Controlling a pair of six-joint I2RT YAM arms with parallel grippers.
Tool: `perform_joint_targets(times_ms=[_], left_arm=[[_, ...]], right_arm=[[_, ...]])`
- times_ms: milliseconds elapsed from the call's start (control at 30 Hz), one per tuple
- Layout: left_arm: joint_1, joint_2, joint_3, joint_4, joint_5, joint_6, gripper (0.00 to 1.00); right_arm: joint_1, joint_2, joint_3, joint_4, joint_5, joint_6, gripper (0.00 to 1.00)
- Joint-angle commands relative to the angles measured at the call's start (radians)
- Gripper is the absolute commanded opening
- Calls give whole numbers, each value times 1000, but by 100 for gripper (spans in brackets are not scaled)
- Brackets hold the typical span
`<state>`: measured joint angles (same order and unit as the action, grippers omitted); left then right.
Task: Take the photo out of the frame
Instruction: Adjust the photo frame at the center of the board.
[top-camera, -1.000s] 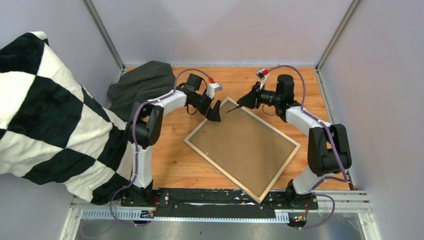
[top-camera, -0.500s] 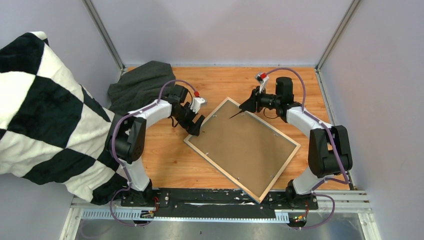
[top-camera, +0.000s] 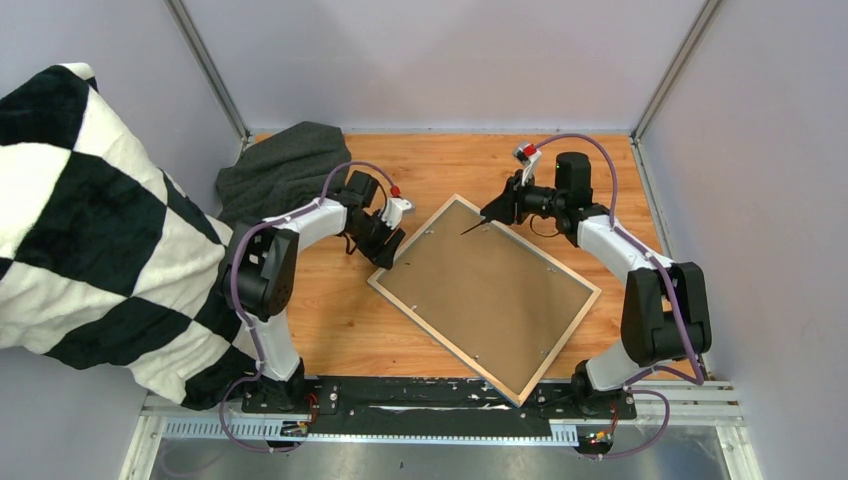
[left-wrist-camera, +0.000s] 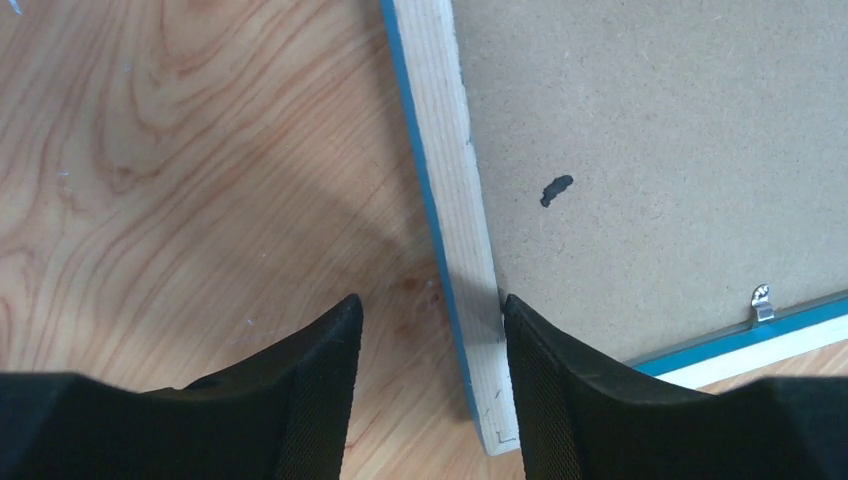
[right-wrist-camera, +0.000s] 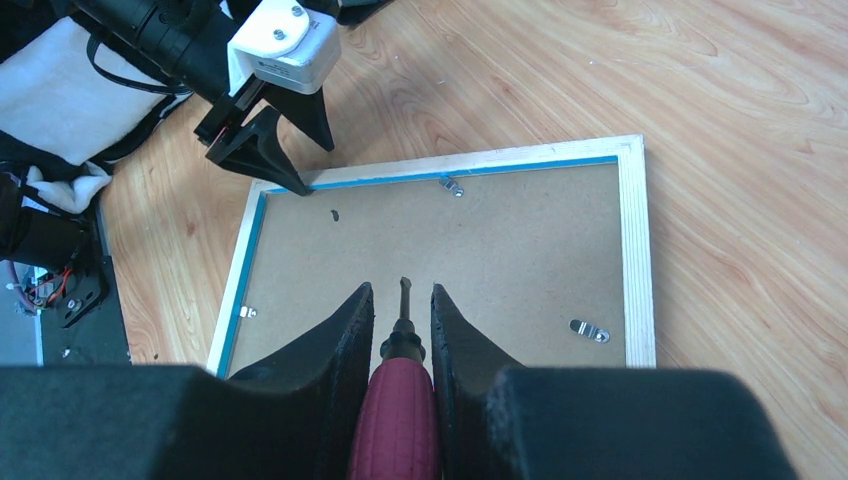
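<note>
The frame (top-camera: 447, 345) lies face down on the wooden table, its pale wood back edge up and a blue strip showing (left-wrist-camera: 455, 180). A brown backing board (top-camera: 485, 295) fills it, so the photo is hidden. My left gripper (top-camera: 388, 258) is at the frame's left corner, open, straddling the wood rail (left-wrist-camera: 430, 300). Its right finger (left-wrist-camera: 560, 390) touches the rail's inner side; its left finger stands apart over bare table. My right gripper (top-camera: 490, 210) hovers over the far corner, shut on a red-handled screwdriver (right-wrist-camera: 400, 400) whose tip points at the board (right-wrist-camera: 500, 250).
Small metal clips (right-wrist-camera: 588, 330) (right-wrist-camera: 452, 186) (left-wrist-camera: 762, 300) sit along the frame's inner edge. A grey cloth (top-camera: 285, 165) lies at the back left. A black-and-white checkered blanket (top-camera: 90, 220) hangs at the left. Enclosure walls ring the table.
My left gripper moved from near the frame's far corner down-left to its left corner, and its jaws narrowed around the rail. The right gripper barely shifted, still holding the screwdriver.
</note>
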<state>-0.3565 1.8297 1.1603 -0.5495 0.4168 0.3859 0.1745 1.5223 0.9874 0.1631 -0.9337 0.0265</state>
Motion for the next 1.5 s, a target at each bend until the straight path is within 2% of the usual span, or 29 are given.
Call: perform_joint_targets(times_ms=[0, 133, 300, 467, 600, 833, 1133, 1467], left_arm=[[-4, 62, 11, -17, -41, 26, 53], [-4, 93, 38, -29, -45, 51, 36], [-6, 160, 135, -90, -24, 141, 23], [-14, 232, 277, -193, 25, 268, 21], [-16, 256, 325, -208, 65, 298, 20], [-16, 258, 327, -208, 126, 292, 17], [-15, 248, 303, -208, 123, 296, 0], [-12, 252, 301, -208, 135, 291, 3]], right_arm=[[-9, -13, 3, -12, -1, -22, 0], [-9, -10, 3, -14, -2, -22, 0], [-9, 4, 7, -14, -7, -55, 0], [-9, 29, 13, 18, -24, -79, 0], [-9, 75, 55, 38, -35, -125, 0], [5, 235, 198, 34, -28, -176, 0], [98, 347, 307, -14, 34, -273, 0], [160, 363, 282, -1, 149, -356, 0]])
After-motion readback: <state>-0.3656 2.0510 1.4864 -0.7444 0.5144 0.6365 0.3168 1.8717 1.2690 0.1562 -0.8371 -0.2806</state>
